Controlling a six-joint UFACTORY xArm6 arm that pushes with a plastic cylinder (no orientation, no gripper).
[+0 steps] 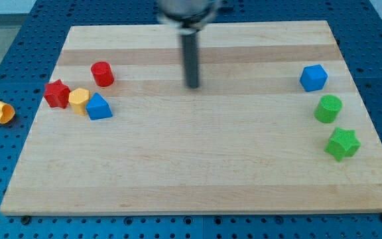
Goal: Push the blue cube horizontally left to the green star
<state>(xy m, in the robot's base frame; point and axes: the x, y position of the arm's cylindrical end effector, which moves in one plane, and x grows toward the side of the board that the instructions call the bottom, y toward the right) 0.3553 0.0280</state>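
Observation:
The blue cube (314,78) sits near the board's right edge, toward the view's top. The green star (343,144) lies lower on the right side, with a green cylinder (327,108) between the two. My tip (191,86) is at the end of the dark rod near the board's middle top, far to the left of the blue cube and touching no block.
On the left side stand a red cylinder (102,74), a red star (57,93), a yellow block (79,101) and a blue triangular block (99,107), close together. A yellow block (0,111) lies off the wooden board (197,172) at the view's left.

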